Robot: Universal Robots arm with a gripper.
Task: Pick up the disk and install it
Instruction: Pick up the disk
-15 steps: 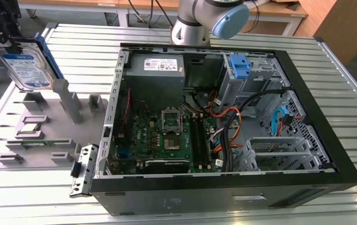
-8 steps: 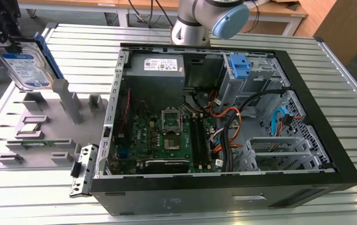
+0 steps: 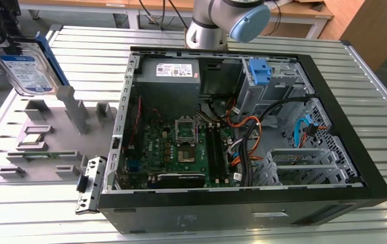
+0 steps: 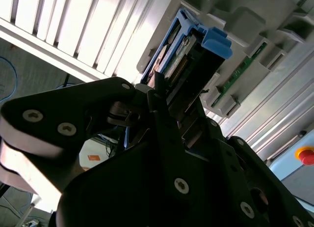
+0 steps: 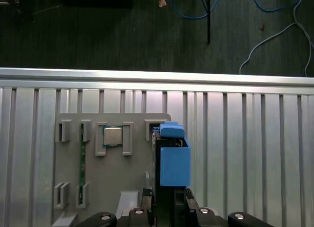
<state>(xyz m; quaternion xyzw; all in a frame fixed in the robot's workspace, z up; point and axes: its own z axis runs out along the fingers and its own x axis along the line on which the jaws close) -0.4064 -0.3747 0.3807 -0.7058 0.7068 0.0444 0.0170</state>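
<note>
The disk (image 3: 26,71) is a silver drive with a white-and-blue label and blue side rails. It stands on edge at the exterior view's far left, above the back corner of the grey parts fixture (image 3: 51,137). My gripper (image 3: 10,43) is shut on its upper end. In the first wrist view the disk (image 5: 172,160) shows edge-on, its blue rail reaching away from my gripper (image 5: 167,205). In the second wrist view the black fingers (image 4: 162,119) clamp the disk (image 4: 194,47).
An open computer case (image 3: 329,101) lies on the slatted metal table, with a blue drive bracket (image 3: 260,71) at its back. The fixture holds a chip (image 3: 34,138) and a memory stick (image 3: 40,154). The arm's base (image 3: 227,20) stands behind the case. A red button (image 4: 305,155) is nearby.
</note>
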